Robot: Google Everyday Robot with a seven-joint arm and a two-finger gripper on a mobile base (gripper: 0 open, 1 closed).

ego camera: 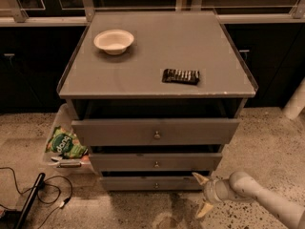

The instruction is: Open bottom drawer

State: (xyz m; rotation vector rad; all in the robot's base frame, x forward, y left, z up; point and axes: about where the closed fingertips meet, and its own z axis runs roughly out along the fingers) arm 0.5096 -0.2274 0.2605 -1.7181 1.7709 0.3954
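The bottom drawer [143, 183] is the slimmest grey front, lowest on the cabinet, with a small brass knob [156, 185] at its centre. It stands out only slightly. My gripper [202, 193] is at the drawer's right end, low near the floor, on a white arm coming in from the lower right. Its two pale fingers are spread apart, one fingertip [198, 177] up by the drawer's right corner and the other down by the floor. It holds nothing.
The top drawer [155, 130] and middle drawer [155, 161] stand partly out above. A white bowl [114, 40] and a dark snack bar [180, 76] lie on the cabinet top. A bin with a green bag [64, 144] and cables [33, 194] are on the floor at left.
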